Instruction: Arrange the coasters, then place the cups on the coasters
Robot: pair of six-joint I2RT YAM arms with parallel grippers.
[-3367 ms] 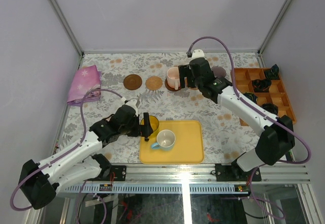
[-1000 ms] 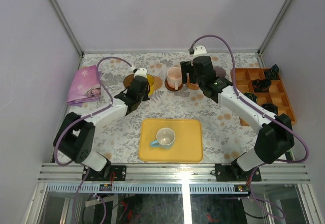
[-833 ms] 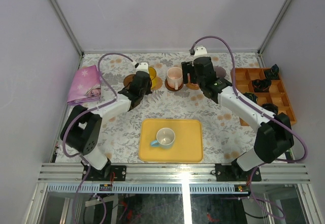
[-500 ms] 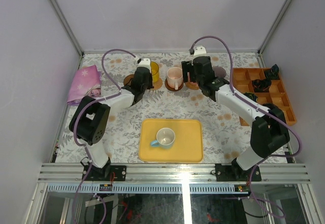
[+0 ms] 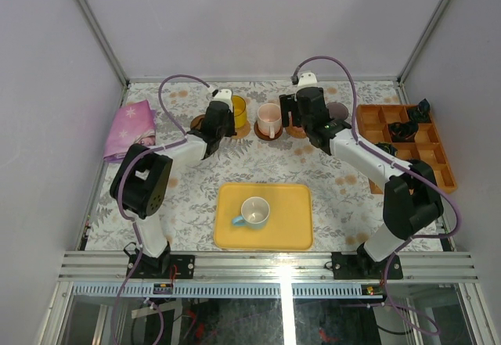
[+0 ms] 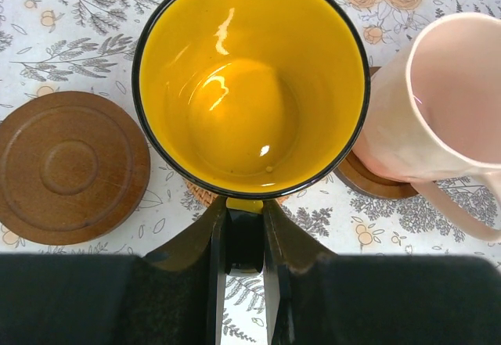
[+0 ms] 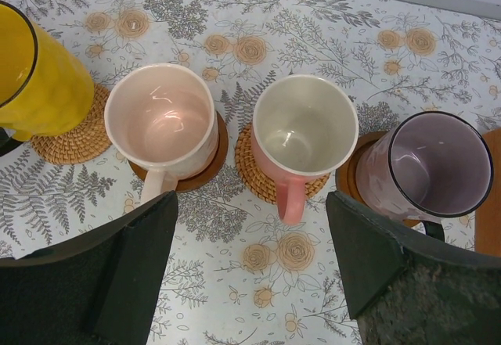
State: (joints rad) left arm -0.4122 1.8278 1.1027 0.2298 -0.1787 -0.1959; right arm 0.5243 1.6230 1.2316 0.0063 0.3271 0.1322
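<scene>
We see the left arm stretched to the far side of the worktop (image 5: 258,165), left fingers (image 6: 196,239) pinching the handle of the yellow mug (image 6: 249,87). The mug is over a tan woven coaster (image 6: 202,196), between a dark brown coaster (image 6: 70,165) and a pink cup (image 6: 438,102); we can't tell if it's resting on it. The right arm also reaches back, right fingers (image 7: 117,267) spread wide above the second pink cup (image 7: 301,134), with the purple-grey cup (image 7: 434,165) just beside; the light blue cup (image 5: 252,213) sits in the yellow tray (image 5: 293,231).
</scene>
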